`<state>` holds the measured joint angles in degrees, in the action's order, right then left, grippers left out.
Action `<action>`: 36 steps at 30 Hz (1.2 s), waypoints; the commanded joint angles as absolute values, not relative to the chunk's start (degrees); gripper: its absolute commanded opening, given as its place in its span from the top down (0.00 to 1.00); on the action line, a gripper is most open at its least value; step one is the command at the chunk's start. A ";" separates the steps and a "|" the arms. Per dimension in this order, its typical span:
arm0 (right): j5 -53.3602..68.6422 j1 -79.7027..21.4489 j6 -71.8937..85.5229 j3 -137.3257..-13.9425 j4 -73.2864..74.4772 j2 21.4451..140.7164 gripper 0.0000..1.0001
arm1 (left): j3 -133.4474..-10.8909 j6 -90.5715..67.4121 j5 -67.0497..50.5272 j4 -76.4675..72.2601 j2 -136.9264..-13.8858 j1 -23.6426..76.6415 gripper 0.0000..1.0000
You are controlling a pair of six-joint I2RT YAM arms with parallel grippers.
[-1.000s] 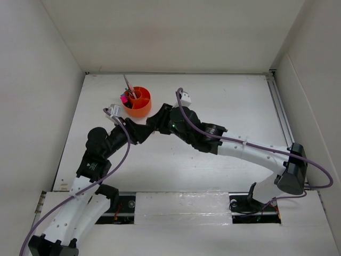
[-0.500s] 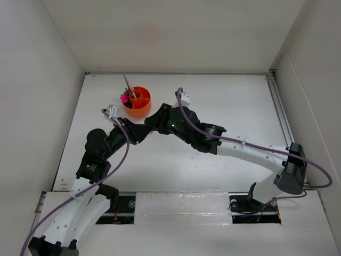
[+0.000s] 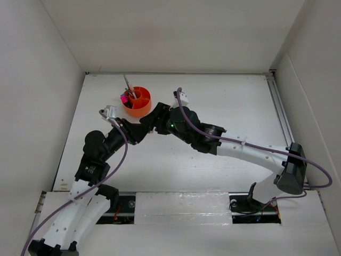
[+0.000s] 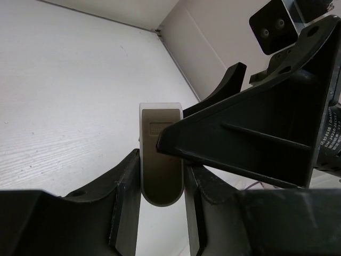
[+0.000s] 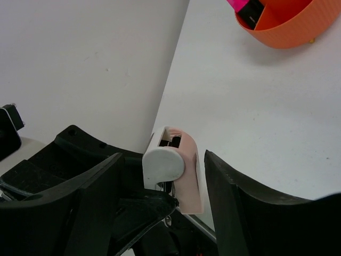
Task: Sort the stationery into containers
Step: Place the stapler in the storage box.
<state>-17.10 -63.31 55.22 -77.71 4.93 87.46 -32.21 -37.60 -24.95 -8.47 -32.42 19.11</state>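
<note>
My left gripper point(image 3: 137, 133) and right gripper point(image 3: 150, 124) meet just in front of the orange tub point(image 3: 137, 105). The left gripper point(image 4: 161, 166) is shut on a small white and pink stapler point(image 4: 161, 140), held off the table. In the right wrist view the stapler point(image 5: 184, 160) sits between the jaws of my open right gripper point(image 5: 164, 157), with a small gap on each side. The right gripper's fingers point(image 4: 250, 138) cross over the stapler in the left wrist view. The tub point(image 5: 290, 33) holds pens point(image 3: 128, 85) standing upright and a pink-capped item point(image 5: 242, 5).
White walls close in the table point(image 3: 229, 101) at the left, back and right. The tub stands at the far left of the table, close behind the two grippers. A rail runs along the table's right edge point(image 3: 279, 106).
Both grippers have shifted slightly to the left together. The left gripper still holds the stapler and the right gripper stays around it.
</note>
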 commanded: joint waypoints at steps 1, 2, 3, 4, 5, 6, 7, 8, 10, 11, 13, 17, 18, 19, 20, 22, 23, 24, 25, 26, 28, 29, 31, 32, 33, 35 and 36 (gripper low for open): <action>-12.66 -65.39 54.23 -77.70 2.72 87.71 0.32 | -33.22 -37.79 -23.99 -14.24 -31.64 18.98 1.00; -12.66 -65.39 54.23 -77.70 2.72 87.71 0.32 | -33.22 -37.79 -23.47 -14.24 -31.64 18.98 1.00; -12.66 -65.39 54.23 -77.70 2.72 87.71 0.31 | -33.22 -37.79 -23.47 -13.72 -31.64 18.98 1.00; -12.66 -65.39 53.71 -77.70 2.72 87.71 0.30 | -33.22 -37.79 -22.77 -13.71 -31.64 18.98 1.00; -13.44 -65.39 53.70 -77.70 2.72 87.71 0.26 | -33.22 -37.79 -22.76 -13.01 -31.64 18.98 1.00; -14.32 -65.39 53.70 -77.70 2.72 87.71 0.23 | -33.22 -37.27 -21.98 -13.01 -31.64 18.98 1.00; -14.33 -65.39 53.70 -77.70 2.72 87.71 0.21 | -33.83 -37.27 -21.36 -11.79 -31.64 18.98 1.00; -14.85 -64.69 53.70 -76.83 2.72 87.11 0.20 | -33.84 -37.27 -19.97 -11.17 -31.64 18.98 1.00; -15.38 -62.85 53.70 -75.15 3.33 86.40 0.07 | -34.45 -36.65 -18.64 -9.76 -32.16 18.98 1.00; -15.90 -62.06 53.70 -74.45 4.12 85.44 0.06 | -35.06 -36.13 -17.24 -9.23 -32.95 18.98 1.00; -16.70 -59.25 53.70 -71.48 4.13 83.86 0.06 | -35.86 -35.60 -15.65 -8.26 -34.88 18.98 1.00; -18.71 -54.41 53.70 -66.37 6.94 77.19 0.05 | -40.07 -33.41 -12.30 -5.46 -41.37 18.98 1.00; -18.72 -53.62 52.48 -65.57 7.73 75.95 0.05 | -43.04 -32.53 -11.70 -4.93 -43.14 18.98 1.00; -18.72 -51.87 51.25 -64.87 8.60 74.81 0.05 | -45.07 -31.56 -11.69 -3.79 -45.16 18.98 1.00; -18.11 -51.07 50.20 -64.25 9.31 73.75 0.05 | -47.61 -30.07 -11.69 -2.47 -47.44 18.98 1.00; -18.11 -49.58 48.00 -63.54 12.38 70.24 0.05 | -57.53 -22.53 -10.82 3.84 -54.64 18.98 1.00; -18.11 -48.35 47.12 -62.15 12.91 68.83 0.05 | -60.87 -20.06 -9.51 6.13 -56.84 18.98 1.00; -18.11 -47.82 46.41 -61.44 12.92 65.95 0.05 | -63.95 -17.69 -8.27 8.24 -61.13 18.98 1.00; -18.11 -47.81 45.19 -60.74 13.79 64.44 0.05 | -69.20 -12.45 -8.26 11.22 -63.09 18.98 1.00; -18.11 -46.42 44.48 -59.17 13.80 62.94 0.05 | -71.08 -9.96 -7.04 12.03 -64.93 18.98 1.00; -17.58 -45.62 42.90 -57.84 13.80 59.00 0.05 | -75.38 -6.87 -6.15 13.87 -70.56 18.98 1.00; -16.80 -45.62 42.37 -57.31 14.32 57.84 0.05 | -76.72 -4.25 -6.15 14.58 -72.32 18.98 1.00; -16.27 -43.95 41.84 -56.60 15.46 55.30 0.05 | -78.22 -2.38 -8.51 15.11 -77.05 16.80 1.00; -16.26 -43.95 40.44 -55.99 16.25 54.59 0.05 | -78.74 -1.15 -12.44 14.42 -78.12 16.79 1.00; -15.65 -42.73 39.82 -55.99 16.78 53.80 0.05 | -78.75 2.42 -13.70 13.54 -79.00 16.27 1.00; -15.12 -42.02 38.33 -55.46 18.54 51.69 0.05 | -78.75 6.49 -14.50 13.54 -81.64 16.26 1.00; -14.51 -42.01 37.80 -54.94 19.15 50.81 0.05 | -79.53 7.63 -14.50 13.54 -82.43 16.26 1.00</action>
<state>-16.29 -42.85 41.69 -55.75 16.45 53.15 -77.34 -1.37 -11.51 12.32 -81.06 16.71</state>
